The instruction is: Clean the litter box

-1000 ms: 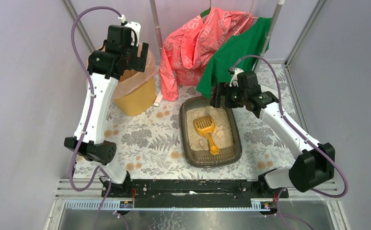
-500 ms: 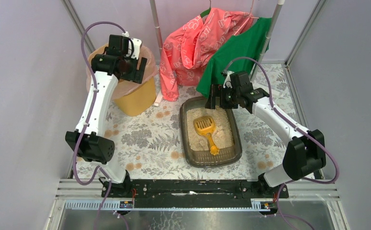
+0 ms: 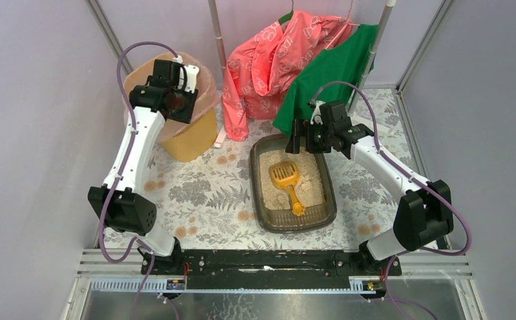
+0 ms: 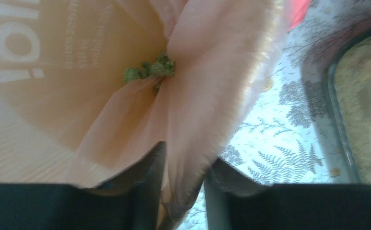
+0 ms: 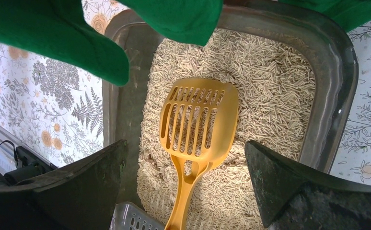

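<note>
now right hand [image 5: 186,146] spread wide over the scoop [image 5: 198,120] in the litter box [image 5: 332,96]; upper left, left hand [image 4: 183,189] straddles the bin liner [image 4: 212,86], grip unclear.

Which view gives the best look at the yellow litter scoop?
Right wrist: the scoop fills mid-frame, slots and handle sharp, lying on the litter. Top external shows it whole but small inside the litter box. Left wrist catches at most a yellow sliver at its right edge.
</note>
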